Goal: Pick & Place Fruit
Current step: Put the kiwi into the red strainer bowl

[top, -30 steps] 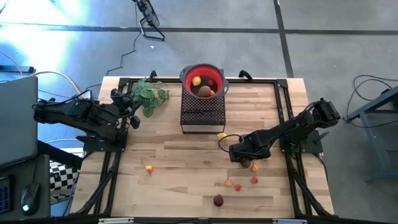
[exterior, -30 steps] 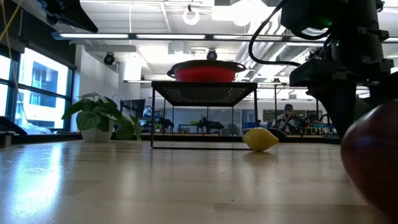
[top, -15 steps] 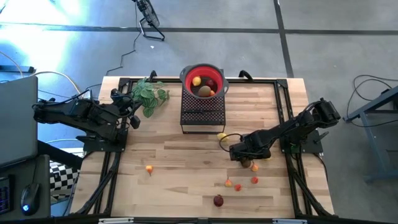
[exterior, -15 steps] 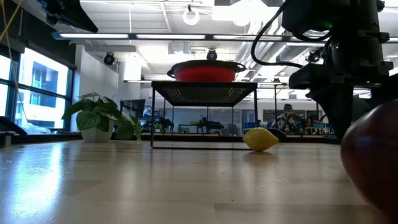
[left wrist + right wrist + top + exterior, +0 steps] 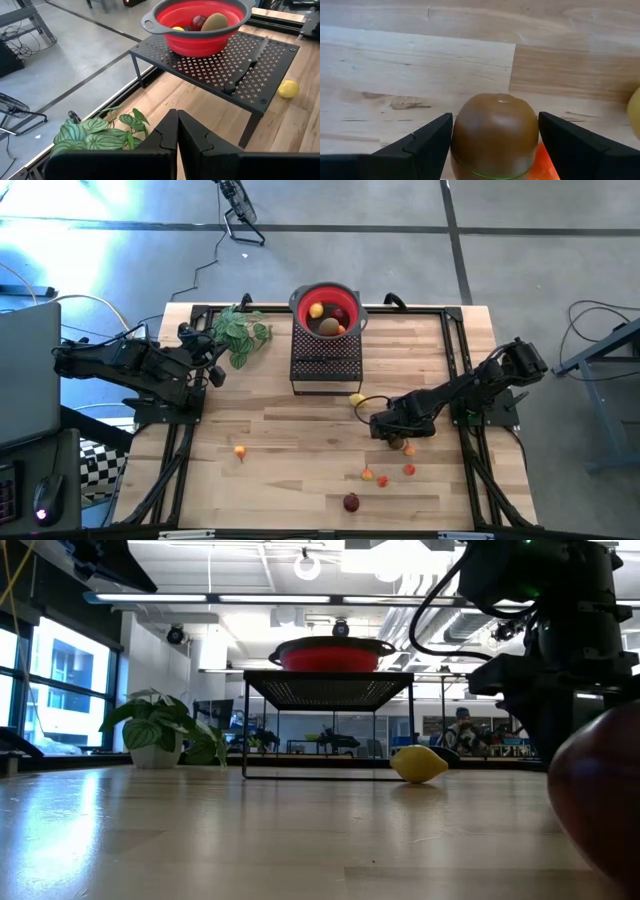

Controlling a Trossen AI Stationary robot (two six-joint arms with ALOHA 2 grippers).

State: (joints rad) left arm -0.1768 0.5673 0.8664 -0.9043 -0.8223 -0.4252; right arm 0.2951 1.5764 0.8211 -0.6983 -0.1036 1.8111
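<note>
The wooden table [image 5: 290,430] carries a black perforated stand [image 5: 325,363] at its far middle, with a red bowl [image 5: 327,308] on top. The bowl holds several fruit: a yellow piece, a dark red one and a brown oval. A black-handled knife [image 5: 247,67] lies on the stand beside the bowl, and a potted plant [image 5: 240,332] stands to the stand's left.

The left arm waits at the table's left edge, its left gripper [image 5: 177,131] pressed shut on nothing. The right arm reaches in low from the right; the right gripper [image 5: 495,137] stands wide with a brown kiwi [image 5: 495,135] between its fingers [image 5: 422,145]. Whether the pads touch the kiwi is hard to tell. Something orange shows just behind the kiwi.

A lemon [image 5: 356,398] lies just in front of the stand. A dark red ball [image 5: 351,502] sits near the front edge, three tiny red-orange fruits [image 5: 383,473] lie between it and the gripper, and one small orange fruit [image 5: 240,450] sits well apart on the left.
</note>
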